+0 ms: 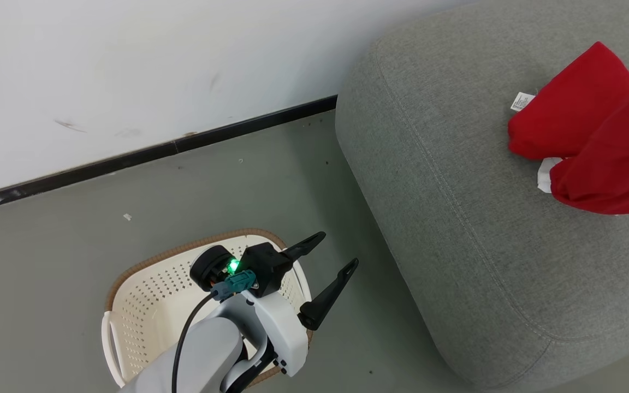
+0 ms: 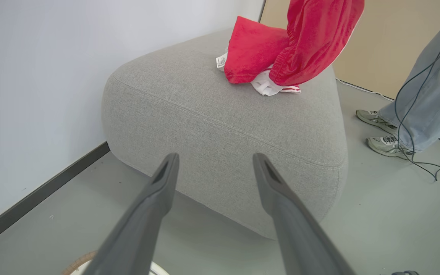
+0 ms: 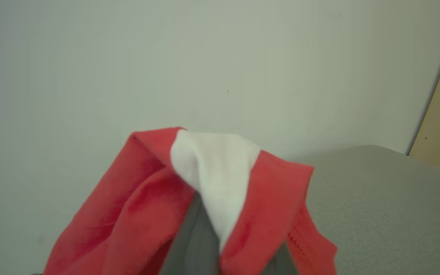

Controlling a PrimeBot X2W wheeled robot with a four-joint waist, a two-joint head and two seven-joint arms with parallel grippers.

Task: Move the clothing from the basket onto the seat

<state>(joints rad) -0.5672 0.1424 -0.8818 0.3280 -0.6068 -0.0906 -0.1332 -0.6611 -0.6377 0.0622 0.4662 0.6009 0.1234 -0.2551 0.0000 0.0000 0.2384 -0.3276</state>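
Looking from the head view, we see our left hand (image 1: 338,249), lower centre, spread open over the basket (image 1: 145,305); clothing (image 1: 571,120) lies upper right on the seat (image 1: 456,191), its tag (image 1: 521,101) unreadable. Left wrist view: it points at the seat. Right wrist view: our right hand (image 3: 220,248) clamps clothing, bottom centre.

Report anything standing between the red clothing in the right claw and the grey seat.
Nothing visible does. The right claw is shut on the clothing, which hangs straight down over the seat, its lower end seemingly touching it beside another red garment lying there.
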